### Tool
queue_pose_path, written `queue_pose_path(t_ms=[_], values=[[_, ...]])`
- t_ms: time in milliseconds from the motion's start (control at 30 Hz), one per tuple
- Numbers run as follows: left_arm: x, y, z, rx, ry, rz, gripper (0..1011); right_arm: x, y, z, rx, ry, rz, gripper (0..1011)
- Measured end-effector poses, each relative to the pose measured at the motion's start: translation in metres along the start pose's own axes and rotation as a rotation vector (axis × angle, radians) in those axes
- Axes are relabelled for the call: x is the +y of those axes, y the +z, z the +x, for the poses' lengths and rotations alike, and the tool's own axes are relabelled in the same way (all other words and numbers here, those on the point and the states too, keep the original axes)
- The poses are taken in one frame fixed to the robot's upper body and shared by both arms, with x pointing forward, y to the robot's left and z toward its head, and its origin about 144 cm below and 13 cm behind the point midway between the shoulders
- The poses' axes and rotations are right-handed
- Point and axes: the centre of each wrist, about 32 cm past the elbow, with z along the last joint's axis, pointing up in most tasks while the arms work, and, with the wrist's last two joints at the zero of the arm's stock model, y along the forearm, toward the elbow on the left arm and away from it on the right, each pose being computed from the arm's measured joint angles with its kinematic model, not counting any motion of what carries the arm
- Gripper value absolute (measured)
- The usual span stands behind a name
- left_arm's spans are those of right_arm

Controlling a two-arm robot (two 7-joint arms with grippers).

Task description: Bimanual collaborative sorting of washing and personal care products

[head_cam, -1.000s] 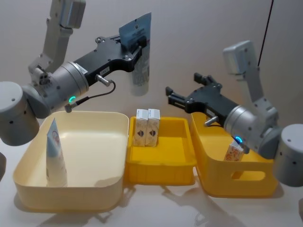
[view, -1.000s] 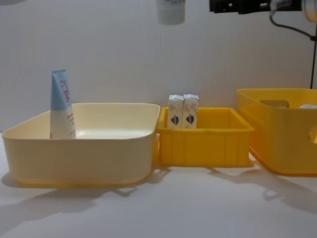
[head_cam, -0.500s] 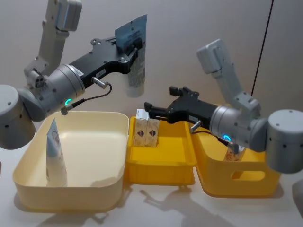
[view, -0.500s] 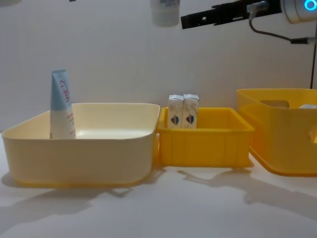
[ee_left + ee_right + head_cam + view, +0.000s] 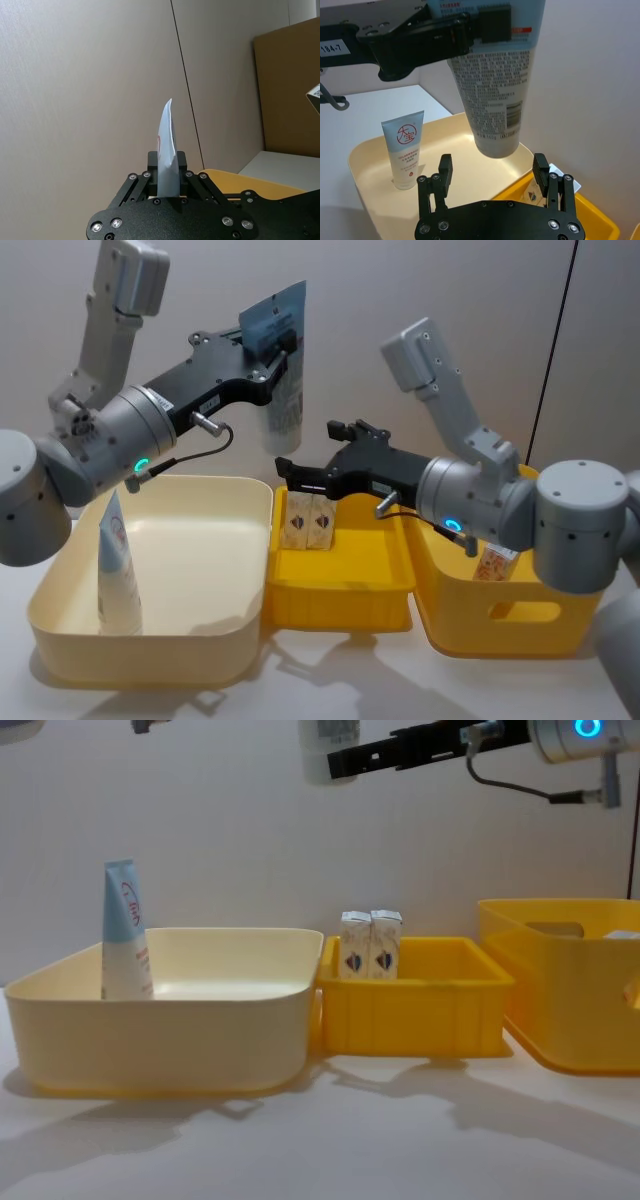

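Saw the left arm (image 5: 140, 425) lifted from the tabletop's left side, elbow bent, forearm angled up and toward the middle. Found the left end effector (image 5: 283, 340) clamped on the light-blue crimped end of a hanging tube (image 5: 287, 405), cap end down, high in the air over the far edge where cream bin and yellow tray meet.

Saw the right arm (image 5: 470, 495) stretched across from the tabletop's right side, forearm roughly level above the tray, wrist pointed toward the left arm. Found the right end effector (image 5: 492, 167) spread wide, one finger on either side just below the hanging tube's cap end, with nothing gripped.

Counted three containers in a row on the tabletop (image 5: 400, 1140):
- a cream bin (image 5: 235, 625), the largest, at the left
- a handled yellow bin (image 5: 520, 635) at the right edge
- a shallow yellow tray (image 5: 340, 605) between them, just beside each

Counted two tubes: the hanging one, and a smaller blue-white standing tube (image 5: 118, 565) with a red emblem, upright on its cap by the cream bin's left wall.

Counted three small cream cartons. Found two cartons (image 5: 310, 520) upright and touching side by side in the tray's far left corner. Found the third carton (image 5: 495, 562) tilted inside the handled yellow bin, partly behind the right arm.
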Motion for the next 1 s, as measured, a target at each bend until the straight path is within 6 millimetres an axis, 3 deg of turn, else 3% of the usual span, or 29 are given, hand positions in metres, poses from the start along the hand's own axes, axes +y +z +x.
queue_pose_path(t_ms=[1000], values=[[0.007,-0.006,-0.003,0.022,-0.001,0.023,201,0.03,-0.002,-0.013,-0.109,-0.018,0.028,1001]])
